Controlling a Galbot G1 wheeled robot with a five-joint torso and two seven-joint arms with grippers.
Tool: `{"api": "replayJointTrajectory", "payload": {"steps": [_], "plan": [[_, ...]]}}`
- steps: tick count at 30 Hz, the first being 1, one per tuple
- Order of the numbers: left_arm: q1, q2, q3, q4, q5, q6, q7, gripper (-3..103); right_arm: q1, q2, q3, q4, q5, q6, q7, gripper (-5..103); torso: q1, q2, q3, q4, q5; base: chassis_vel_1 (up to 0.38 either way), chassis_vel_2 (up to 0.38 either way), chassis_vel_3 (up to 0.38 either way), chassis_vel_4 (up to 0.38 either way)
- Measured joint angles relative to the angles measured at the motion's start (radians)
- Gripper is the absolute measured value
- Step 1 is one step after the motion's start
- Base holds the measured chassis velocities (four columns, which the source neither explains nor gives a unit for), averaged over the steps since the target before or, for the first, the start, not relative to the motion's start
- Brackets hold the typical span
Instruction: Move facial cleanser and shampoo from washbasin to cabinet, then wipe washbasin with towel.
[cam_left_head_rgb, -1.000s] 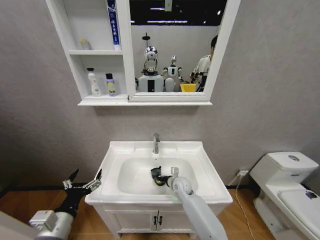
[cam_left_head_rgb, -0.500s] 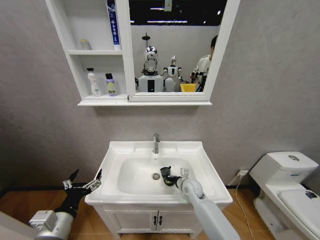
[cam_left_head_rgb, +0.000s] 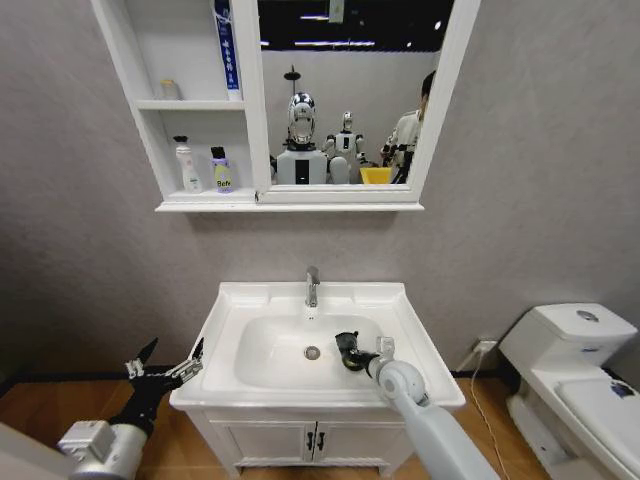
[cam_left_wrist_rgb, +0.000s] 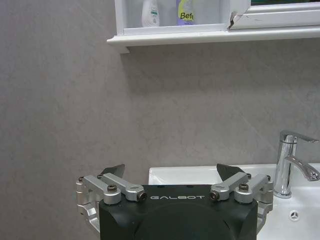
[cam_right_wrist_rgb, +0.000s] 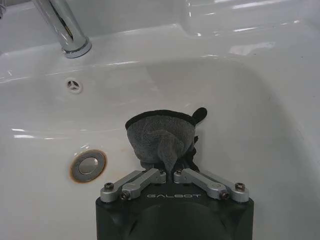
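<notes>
Now: Towel Pressed Into the Basin Bowl

Bunched in the right pincer, whose fingers are clamped on it, the small dark grey cloth towel sits on the bowl of the white rectangular ceramic washbasin, beside the metal drain and below the chrome faucet. "GALBOT" marks both pincers. The left pincer hangs spread wide and empty off the basin's left side. Up in the tall white wall cabinet, a yellow-green bottle reads "Befe".

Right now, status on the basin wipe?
Right gripper shut on towel, down in the basin right of the drain. Left gripper open, parked off the basin's left edge. Two bottles on the cabinet shelf. Nothing in the way.
</notes>
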Motion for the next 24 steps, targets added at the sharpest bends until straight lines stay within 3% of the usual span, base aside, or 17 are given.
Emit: {"api": "replayJointTrajectory", "payload": {"steps": [13,24], "plan": [[0.0,0.0,0.0,0.0,0.0,0.0,0.0,100,0.022,0.053,-0.028,-0.07,-0.012,0.0,-0.022,2,0.0,0.0,0.0,0.0001,-0.0001,0.0,0.0,0.0,0.0],[0.0,0.0,0.0,0.0,0.0,0.0,0.0,100,0.076,0.095,-0.073,-0.153,-0.02,0.0,-0.112,2,0.0,0.0,0.0,0.0,-0.0002,0.0,0.0,0.0,0.0]]}}
